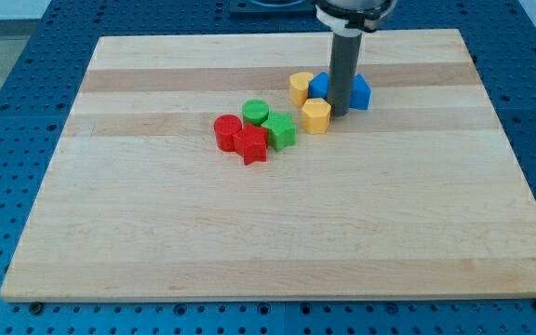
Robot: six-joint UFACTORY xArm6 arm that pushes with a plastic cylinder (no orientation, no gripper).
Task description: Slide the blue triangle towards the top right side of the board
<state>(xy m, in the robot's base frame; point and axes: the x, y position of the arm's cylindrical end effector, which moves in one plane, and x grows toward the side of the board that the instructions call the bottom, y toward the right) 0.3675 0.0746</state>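
Observation:
My tip [340,113] rests on the board among the upper cluster of blocks. It stands between two blue blocks: one [319,87] just to its upper left and one [360,91] just to its right. The rod hides part of both, but the right one looks like the triangle. A yellow hexagon-like block [315,115] touches the tip's left side. Another yellow block [300,87] sits to the left of the left blue block.
A green cylinder [256,113], a green star-like block [280,130], a red cylinder [227,131] and a red star-like block [251,144] are clustered left of the tip. The wooden board [268,233] lies on a blue perforated table.

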